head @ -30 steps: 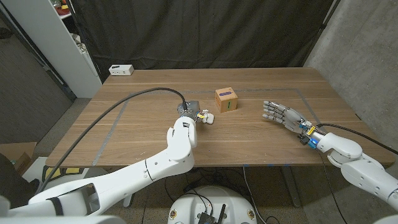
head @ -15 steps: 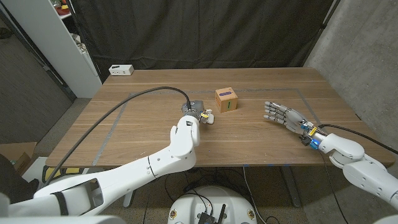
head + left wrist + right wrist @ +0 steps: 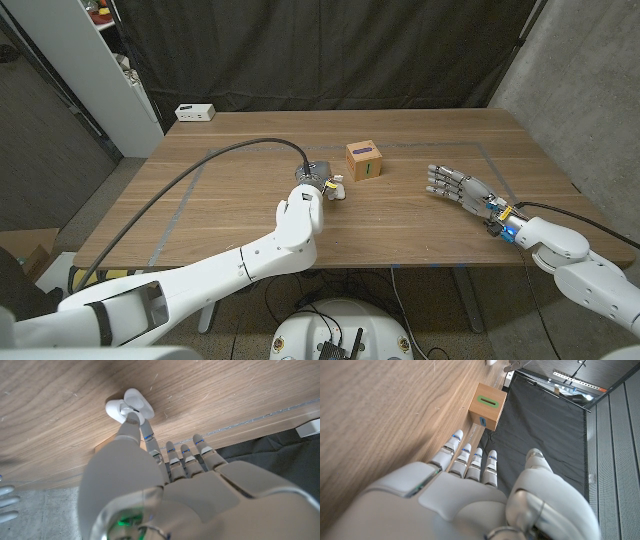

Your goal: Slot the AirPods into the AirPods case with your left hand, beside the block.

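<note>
Left hand (image 3: 312,178) has edged the AirPods case (image 3: 336,189) toward the block (image 3: 363,160).

The case (image 3: 335,189) is just above the table (image 3: 230,215) just left of the block (image 3: 363,160), with the left hand (image 3: 312,176) holding it. The right hand (image 3: 458,186) sits well right of the block. A small box (image 3: 195,112) sits at the far left corner.
</note>
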